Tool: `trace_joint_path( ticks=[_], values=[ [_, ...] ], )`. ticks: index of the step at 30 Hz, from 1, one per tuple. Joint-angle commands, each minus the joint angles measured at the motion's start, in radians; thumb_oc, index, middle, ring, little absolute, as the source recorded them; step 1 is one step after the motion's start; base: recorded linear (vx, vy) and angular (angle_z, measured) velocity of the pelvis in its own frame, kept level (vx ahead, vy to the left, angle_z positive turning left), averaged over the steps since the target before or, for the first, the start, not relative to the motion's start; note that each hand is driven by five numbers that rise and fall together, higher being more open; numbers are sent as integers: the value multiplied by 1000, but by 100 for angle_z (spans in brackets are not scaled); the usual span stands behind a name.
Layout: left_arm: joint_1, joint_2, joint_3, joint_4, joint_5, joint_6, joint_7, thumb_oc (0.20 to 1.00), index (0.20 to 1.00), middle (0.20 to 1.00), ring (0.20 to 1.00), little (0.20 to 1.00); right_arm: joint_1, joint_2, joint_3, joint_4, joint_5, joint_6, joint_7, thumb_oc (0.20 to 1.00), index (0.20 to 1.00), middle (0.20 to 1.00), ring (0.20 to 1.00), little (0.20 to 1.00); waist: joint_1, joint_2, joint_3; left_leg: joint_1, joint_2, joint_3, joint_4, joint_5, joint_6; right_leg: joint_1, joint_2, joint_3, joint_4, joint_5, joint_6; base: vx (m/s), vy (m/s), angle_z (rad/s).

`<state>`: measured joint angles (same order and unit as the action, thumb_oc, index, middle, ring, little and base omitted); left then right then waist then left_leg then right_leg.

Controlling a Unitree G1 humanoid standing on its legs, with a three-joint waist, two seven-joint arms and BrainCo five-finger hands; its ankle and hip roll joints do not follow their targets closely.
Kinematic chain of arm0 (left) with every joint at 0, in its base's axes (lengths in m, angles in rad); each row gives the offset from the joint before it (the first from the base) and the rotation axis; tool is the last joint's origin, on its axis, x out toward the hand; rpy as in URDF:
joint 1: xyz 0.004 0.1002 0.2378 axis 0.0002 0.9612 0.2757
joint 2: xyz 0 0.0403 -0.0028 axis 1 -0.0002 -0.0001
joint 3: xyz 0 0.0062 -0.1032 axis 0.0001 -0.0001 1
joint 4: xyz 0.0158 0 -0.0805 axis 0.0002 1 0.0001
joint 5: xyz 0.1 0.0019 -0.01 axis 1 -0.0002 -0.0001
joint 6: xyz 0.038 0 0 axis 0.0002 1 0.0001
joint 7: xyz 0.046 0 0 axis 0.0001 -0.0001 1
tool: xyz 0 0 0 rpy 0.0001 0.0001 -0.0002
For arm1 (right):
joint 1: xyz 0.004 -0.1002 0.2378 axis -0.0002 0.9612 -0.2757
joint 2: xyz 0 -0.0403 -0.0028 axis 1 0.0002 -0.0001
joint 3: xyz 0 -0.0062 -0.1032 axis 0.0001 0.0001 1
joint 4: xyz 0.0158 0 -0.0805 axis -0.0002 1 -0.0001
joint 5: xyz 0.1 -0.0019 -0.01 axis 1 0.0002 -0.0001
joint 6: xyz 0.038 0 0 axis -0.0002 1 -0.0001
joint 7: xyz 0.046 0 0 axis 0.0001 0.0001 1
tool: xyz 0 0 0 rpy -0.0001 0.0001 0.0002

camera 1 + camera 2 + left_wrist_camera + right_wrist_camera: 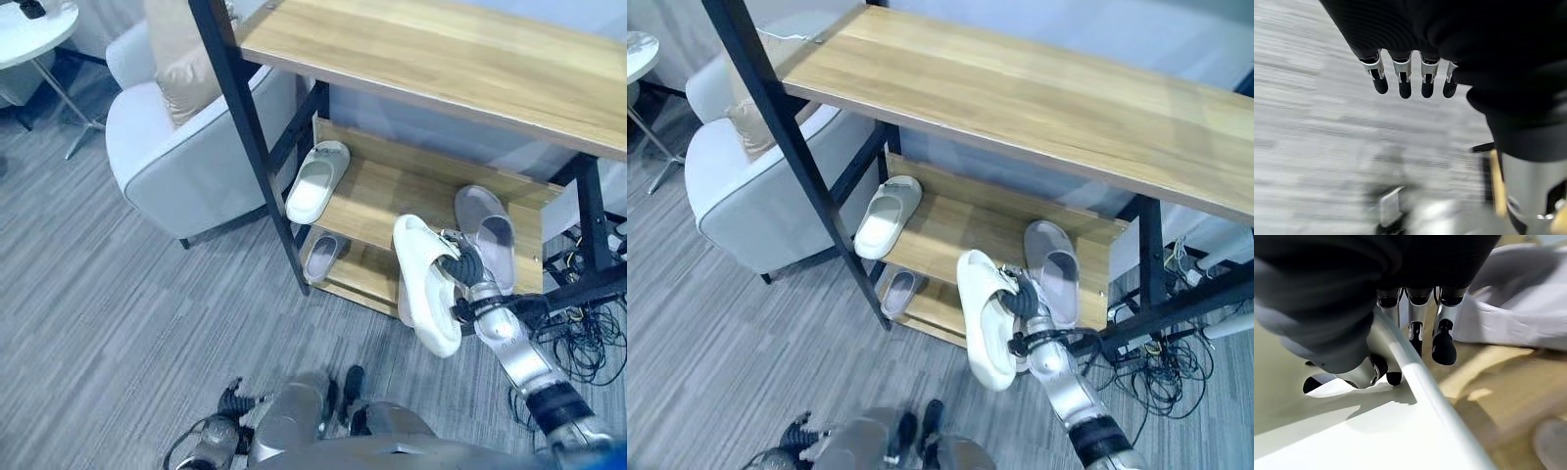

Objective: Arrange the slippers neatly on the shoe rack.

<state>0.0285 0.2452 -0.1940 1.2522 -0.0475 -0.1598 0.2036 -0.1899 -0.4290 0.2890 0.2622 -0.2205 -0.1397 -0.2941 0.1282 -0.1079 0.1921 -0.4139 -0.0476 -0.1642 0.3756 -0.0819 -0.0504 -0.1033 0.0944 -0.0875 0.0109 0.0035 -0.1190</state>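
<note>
I held a white slipper (425, 284) in my right hand (464, 277), fingers (1444, 339) and thumb pinching its side edge, just in front of the shoe rack (392, 191) at its 5 o'clock corner. On the middle shelf (392, 201) a grey slipper (487, 233) lay beside my hand at 1 o'clock, and another white slipper (316, 181) sat at the shelf's 9 o'clock end, partly over the edge. A small grey slipper (322, 257) rested on the lower shelf (362, 274). My left hand (1410, 81) hung over the floor (118, 323), fingers relaxed and holding nothing. A white armchair (186, 147) stood at 10 o'clock.
</note>
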Motion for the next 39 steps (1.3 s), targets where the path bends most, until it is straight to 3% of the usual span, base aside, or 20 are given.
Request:
trace_joint_path(
  ticks=[1,3,5,11,16,20,23,24,26,28,33,39],
  values=[
    [-49,-16,-20,20,23,-10,22,1000,1000,1000,1000,1000,-57,-24,-44,-97,17,-74,-34,200,200,200,200,200,26,1,39,122,83,-176,-181,89,-19,77,-83,69,69,-126,171,129,179,-118],
    [-57,-27,-4,36,35,-1,25,1000,1000,1000,1000,1000,-1,-48,-74,-133,-7,-70,-23,200,200,200,200,200,7,16,-1,202,126,-177,-312,103,-43,88,-93,64,61,-131,181,199,309,-90],
    [-72,-22,-17,30,46,-3,28,1000,1000,1000,1000,1000,16,-45,-89,-155,-2,-57,-22,200,200,200,200,200,-10,0,-10,228,101,-148,-319,88,-30,67,-139,77,71,-106,210,131,365,-18],
    [-52,-15,4,87,95,16,14,1000,1000,1000,1000,1000,46,-28,-93,-189,-24,-49,9,200,200,200,200,200,-14,-20,-44,253,71,-91,-338,59,10,68,-189,100,40,-76,242,64,184,-16],
    [-41,-19,2,81,102,14,14,1000,1000,1000,1000,1000,39,-21,-79,-186,-43,-43,12,200,200,200,200,200,-6,-22,-48,259,66,-84,-334,46,16,73,-197,102,27,-72,244,12,12,-3],
    [-25,-23,-7,61,88,11,13,1000,1000,1000,1000,1000,16,-15,-61,-170,-78,-32,2,200,200,200,200,200,6,-13,-37,272,73,-97,-328,44,14,77,-184,96,57,-103,230,-26,-76,-8],
    [-43,-18,-33,14,66,-2,31,1000,1000,1000,1000,1000,-2,-28,-74,-131,-92,-21,-37,200,200,200,200,200,13,-7,8,206,62,-112,-311,77,-17,64,-187,24,70,-118,217,-166,-87,32],
    [-72,-29,-55,-11,68,-3,38,1000,1000,1000,1000,1000,-6,-43,-98,-104,-85,-9,-59,200,200,200,200,200,-17,-6,16,159,85,13,-282,82,-20,61,-215,-35,53,-112,222,-176,30,105],
    [-72,-34,-72,-19,82,-2,35,1000,1000,1000,1000,1000,-7,-48,-120,-82,-64,-2,-72,200,200,200,200,200,-27,11,6,143,123,90,-285,93,-13,70,-224,-78,30,-100,231,-5,92,209],
    [-62,-38,-82,17,112,7,24,1000,1000,1000,1000,1000,1,-53,-142,-72,-50,2,-71,200,200,200,200,200,-33,23,-18,158,121,99,-339,104,-2,82,-228,-95,36,-93,241,141,117,115],
    [-63,-16,-66,29,113,7,21,1000,1000,1000,1000,1000,-46,-52,-130,-17,-66,19,-81,200,200,200,200,200,-23,15,-36,167,91,105,-351,95,16,80,-251,-81,40,-91,251,86,120,2],
    [-73,2,-40,26,80,6,63,1000,1000,1000,1000,1000,-131,-21,-184,83,-124,90,-231,200,200,200,200,200,-10,15,-36,161,69,118,-346,79,24,65,-271,-57,29,-77,260,18,52,-7]
  ],
)
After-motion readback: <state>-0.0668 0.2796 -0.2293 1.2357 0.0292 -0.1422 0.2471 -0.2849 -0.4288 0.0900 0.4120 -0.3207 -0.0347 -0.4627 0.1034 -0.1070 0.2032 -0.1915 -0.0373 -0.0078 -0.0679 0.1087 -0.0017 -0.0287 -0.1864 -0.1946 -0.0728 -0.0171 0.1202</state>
